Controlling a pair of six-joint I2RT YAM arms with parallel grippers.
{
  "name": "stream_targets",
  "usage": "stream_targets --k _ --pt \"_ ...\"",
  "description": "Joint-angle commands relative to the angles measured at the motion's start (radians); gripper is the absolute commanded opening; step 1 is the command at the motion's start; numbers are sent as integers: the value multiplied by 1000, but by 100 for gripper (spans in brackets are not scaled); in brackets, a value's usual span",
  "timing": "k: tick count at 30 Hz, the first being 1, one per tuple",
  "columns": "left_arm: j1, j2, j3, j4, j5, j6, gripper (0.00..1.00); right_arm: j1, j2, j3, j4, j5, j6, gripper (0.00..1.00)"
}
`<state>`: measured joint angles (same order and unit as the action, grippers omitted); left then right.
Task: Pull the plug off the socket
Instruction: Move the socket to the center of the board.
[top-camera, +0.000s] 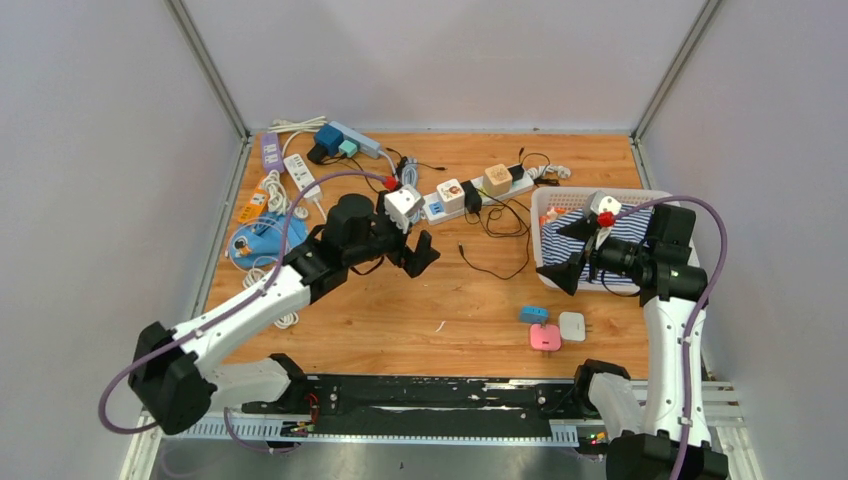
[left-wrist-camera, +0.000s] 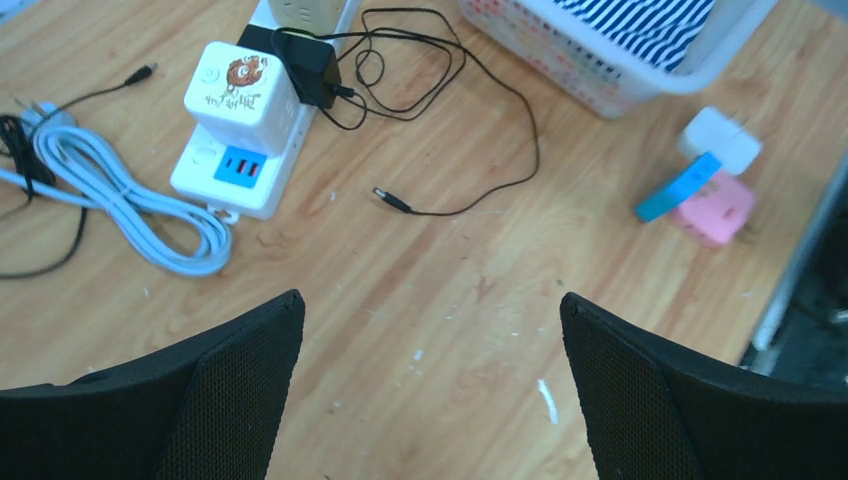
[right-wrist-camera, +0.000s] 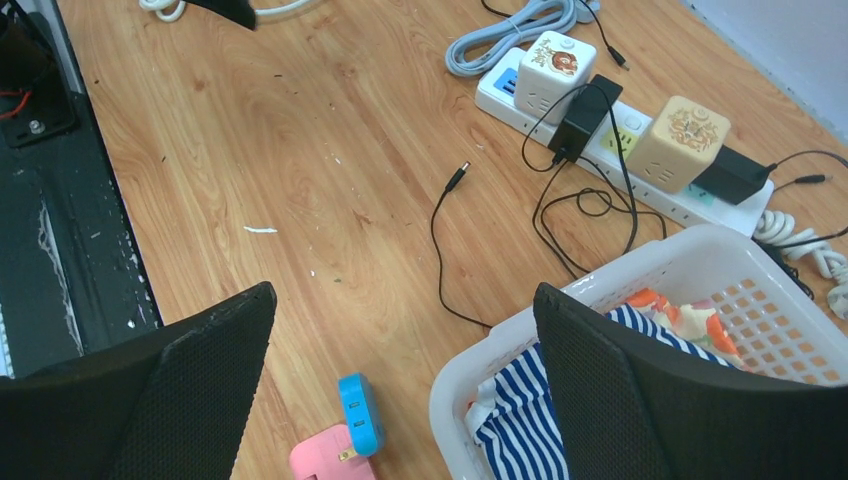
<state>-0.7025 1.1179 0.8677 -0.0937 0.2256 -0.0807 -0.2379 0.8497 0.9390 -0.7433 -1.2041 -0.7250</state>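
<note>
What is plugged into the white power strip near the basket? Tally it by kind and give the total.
Cube adapters: 2
Black chargers: 2
Total on the power strip: 4

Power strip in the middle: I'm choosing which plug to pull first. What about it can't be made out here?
- Left wrist view: the power strip runs past the top edge, far half cut off.
- Top view: its sockets are too small to tell apart.
- Right wrist view: the beige cube and black adapter hide their own prongs.
</note>
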Motion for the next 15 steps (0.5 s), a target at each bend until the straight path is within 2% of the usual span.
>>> stream_targets --k 1,3,5,8,11,15 --pt "15 147 86 127 16 269 100 30 -13 -11 -53 -34 -131 100" --pt "85 243 166 129 138 236 100 31 -12 -10 -65 -21 -151 100" --pt "148 346 243 127 192 180 100 31 -7 -6 -82 -5 -170 100" --pt "183 517 325 124 182 132 100 31 10 -2 -94 17 -181 100" --pt "199 634 393 110 152 153 100 31 35 3 -105 30 -189 100" --pt "199 789 626 -147 58 300 100 31 86 26 -146 57 -218 100"
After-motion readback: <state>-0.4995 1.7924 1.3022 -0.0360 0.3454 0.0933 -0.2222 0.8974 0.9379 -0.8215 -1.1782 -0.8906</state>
